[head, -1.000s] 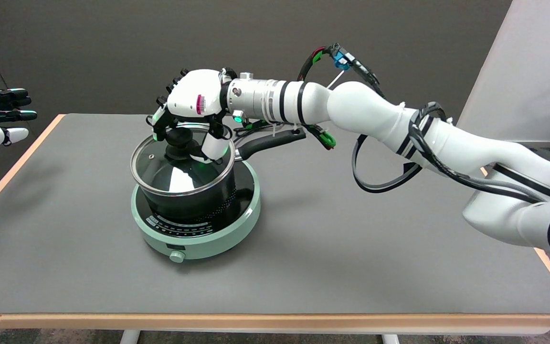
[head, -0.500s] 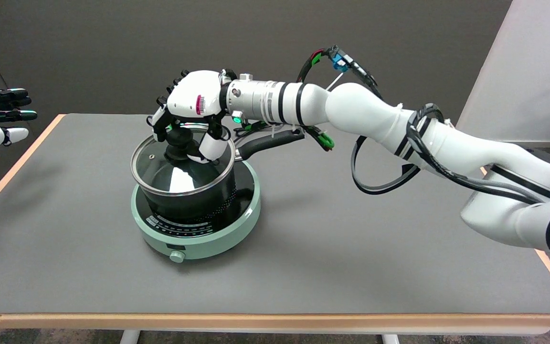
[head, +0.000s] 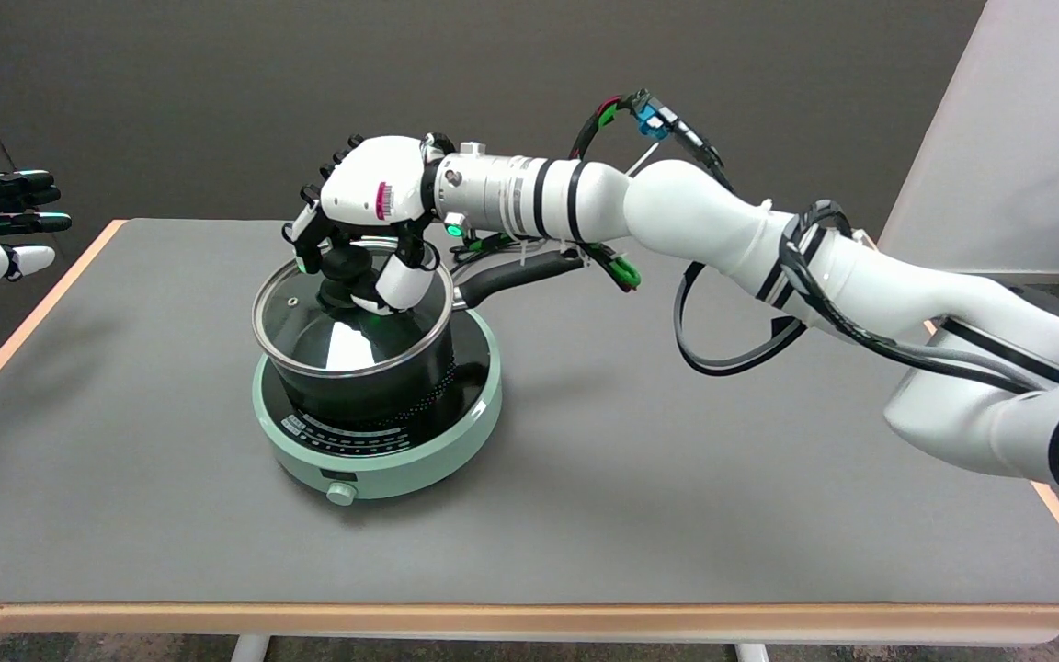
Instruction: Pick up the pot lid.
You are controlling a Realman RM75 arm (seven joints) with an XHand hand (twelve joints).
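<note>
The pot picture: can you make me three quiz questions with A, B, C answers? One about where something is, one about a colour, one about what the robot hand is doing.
1. Where does the pot stand?
A. on the round cooker
B. on the bare table
C. on the floor

2. What colour is the cooker?
A. red
B. pale green
C. yellow

3. What is the right hand doing?
A. hanging far above the table
B. pressing the cooker's dial
C. curling its fingers around the lid's knob

Answers:
1. A, the pot sits on the cooker's dark top.
2. B, its rim is mint green.
3. C, fingers lie on both sides of the black knob of the pot lid.
</note>
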